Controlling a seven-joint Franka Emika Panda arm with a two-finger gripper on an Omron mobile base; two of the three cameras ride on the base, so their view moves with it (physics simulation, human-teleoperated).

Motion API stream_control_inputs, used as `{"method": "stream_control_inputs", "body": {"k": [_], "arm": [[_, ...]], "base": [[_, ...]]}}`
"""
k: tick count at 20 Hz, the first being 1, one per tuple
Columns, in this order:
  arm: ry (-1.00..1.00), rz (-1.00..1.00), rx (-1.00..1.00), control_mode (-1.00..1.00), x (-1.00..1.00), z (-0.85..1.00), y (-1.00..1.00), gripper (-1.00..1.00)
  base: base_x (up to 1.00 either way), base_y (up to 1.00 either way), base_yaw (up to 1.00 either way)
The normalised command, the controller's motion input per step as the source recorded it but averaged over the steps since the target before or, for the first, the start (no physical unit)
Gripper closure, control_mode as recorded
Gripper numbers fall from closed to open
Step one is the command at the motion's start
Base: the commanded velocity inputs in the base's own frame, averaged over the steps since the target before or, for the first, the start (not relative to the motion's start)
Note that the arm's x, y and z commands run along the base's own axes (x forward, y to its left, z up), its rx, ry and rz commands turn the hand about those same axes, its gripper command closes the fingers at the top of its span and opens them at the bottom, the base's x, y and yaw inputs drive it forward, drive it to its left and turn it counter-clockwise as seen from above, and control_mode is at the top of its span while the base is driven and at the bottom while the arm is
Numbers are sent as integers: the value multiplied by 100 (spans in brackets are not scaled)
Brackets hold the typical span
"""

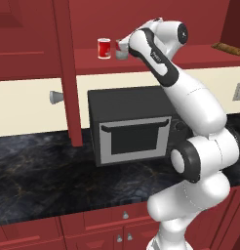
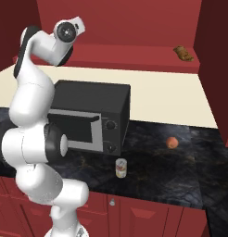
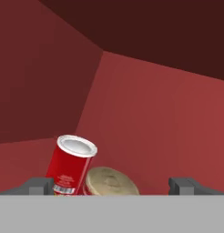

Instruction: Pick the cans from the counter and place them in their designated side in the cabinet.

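On the wide flat shelf of the dark red wooden wall cabinet [image 1: 190, 56], an all-red cylindrical can with a white rim [image 1: 104, 48] stands upright, just to the left of the robot's two-finger gripper [image 1: 121, 51]. In the hand view the same red can [image 3: 69, 166] rises near the left fingertip [image 3: 37, 185], and the round tan lid of a second small tin [image 3: 111, 182] lies between the two fingertips, close beside the red can. The jaws stand spread wide, released, with the tips well clear of this tin on both sides. In the left base view that tin, red over pale grey-white [image 1: 122, 52], stands on the shelf at the gripper, partly hidden by the hand.

Below the gripper sits a black box-shaped microwave with a grey door [image 1: 131, 124] on the long black marble-look counter with faint golden veins [image 1: 39, 176].

Further right and low down, near the counter's front edge, a small cylindrical tin with a white label [image 2: 121, 167] marked in red and yellow stands upright, well apart from the gripper. A small round orange fruit [image 2: 171, 142] lies on the counter to its right.
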Motion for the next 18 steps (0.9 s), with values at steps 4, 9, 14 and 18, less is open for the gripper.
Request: {"method": "stream_control_inputs", "body": {"k": [4,9,14,18], "arm": [[-3,2,0,-100,-57,0,-22,-100],[0,0,0,-100,-60,0,-25,-100],[0,0,0,-100,-59,0,-23,-100],[0,0,0,-100,-61,0,-20,-100]], "base": [[0,0,0],[0,0,0],[0,0,0],[0,0,0]]}}
